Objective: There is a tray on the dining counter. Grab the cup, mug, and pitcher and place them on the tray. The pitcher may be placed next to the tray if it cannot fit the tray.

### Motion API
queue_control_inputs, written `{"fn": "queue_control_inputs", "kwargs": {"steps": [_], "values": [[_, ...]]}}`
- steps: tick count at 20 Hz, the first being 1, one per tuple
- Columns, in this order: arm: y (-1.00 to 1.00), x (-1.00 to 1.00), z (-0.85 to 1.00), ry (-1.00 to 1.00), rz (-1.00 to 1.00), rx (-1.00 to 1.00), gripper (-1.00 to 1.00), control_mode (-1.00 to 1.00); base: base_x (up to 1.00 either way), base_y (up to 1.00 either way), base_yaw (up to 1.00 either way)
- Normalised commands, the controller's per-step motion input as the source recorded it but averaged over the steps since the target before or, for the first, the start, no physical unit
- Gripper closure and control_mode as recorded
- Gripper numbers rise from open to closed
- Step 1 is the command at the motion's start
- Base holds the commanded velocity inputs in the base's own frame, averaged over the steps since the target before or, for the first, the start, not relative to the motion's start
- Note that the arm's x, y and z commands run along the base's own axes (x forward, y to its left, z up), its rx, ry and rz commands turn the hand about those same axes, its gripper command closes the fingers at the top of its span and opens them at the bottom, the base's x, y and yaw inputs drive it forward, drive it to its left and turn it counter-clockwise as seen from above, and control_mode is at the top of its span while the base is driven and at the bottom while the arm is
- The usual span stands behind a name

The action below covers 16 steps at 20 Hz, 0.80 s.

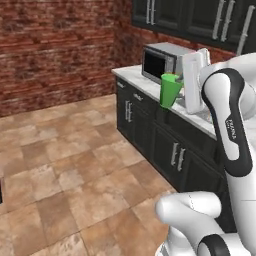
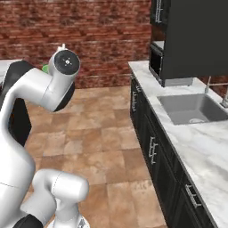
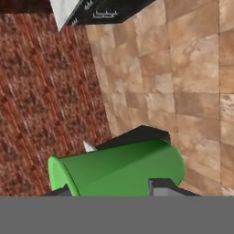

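Observation:
The bright green cup (image 1: 170, 90) hangs in the air over the front edge of the marble counter, and my gripper (image 1: 179, 88) is shut on it from the right side. In the hand view the cup (image 3: 119, 168) lies crosswise between my two dark fingertips (image 3: 160, 186), its rim to the left, with the gripper (image 3: 112, 189) closed around its body. A sliver of the cup (image 2: 45, 69) peeks out behind my arm's upper joint in the right base view. The tray, the dining counter, the mug and the pitcher are out of view.
A marble counter (image 1: 134, 80) on dark cabinets runs along the right, carrying a microwave (image 1: 161, 60) and a sink (image 2: 191, 107) with a faucet (image 2: 225, 95). Dark upper cabinets (image 2: 196, 35) hang above. Open tiled floor (image 1: 70, 165) reaches to the brick wall (image 1: 55, 45).

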Motion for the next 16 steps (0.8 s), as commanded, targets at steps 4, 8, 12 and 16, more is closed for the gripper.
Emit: {"fn": "queue_control_inputs", "kwargs": {"steps": [4, 8, 12, 16], "values": [[0.0, 0.0, 0.0, 0.0, 0.0, 0.0, 1.0, 1.0, 0.3, -0.12, 0.63], [0.0, 0.0, 0.0, 0.0, 0.0, 0.0, 1.0, 1.0, 0.64, -0.22, 0.48], [0.0, 0.0, 0.0, 0.0, 0.0, 0.0, 1.0, 1.0, 0.99, -0.28, 0.22], [0.0, 0.0, 0.0, 0.0, 0.0, 0.0, 1.0, 1.0, 1.0, -0.18, 0.13]]}}
